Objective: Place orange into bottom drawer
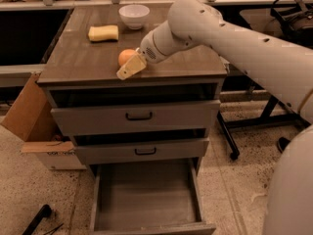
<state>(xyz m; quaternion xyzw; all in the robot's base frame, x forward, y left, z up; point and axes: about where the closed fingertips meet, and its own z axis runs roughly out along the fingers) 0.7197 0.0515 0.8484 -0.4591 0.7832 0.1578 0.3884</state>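
The orange [125, 56] sits on the grey cabinet top [88, 65], a little left of the middle and near the front edge. My gripper [129, 68] comes in from the right on the white arm [210, 31]. Its cream tip lies just in front of the orange and to its right, against it or very close. The bottom drawer [146, 195] is pulled wide open below, and its flat grey floor is bare.
A yellow sponge [103, 33] and a white bowl [134, 14] lie at the back of the cabinet top. The two upper drawers [139, 117] stand slightly out. A cardboard box [34, 126] is on the left, black chair legs [254, 121] on the right, and a black tool [36, 219] on the floor.
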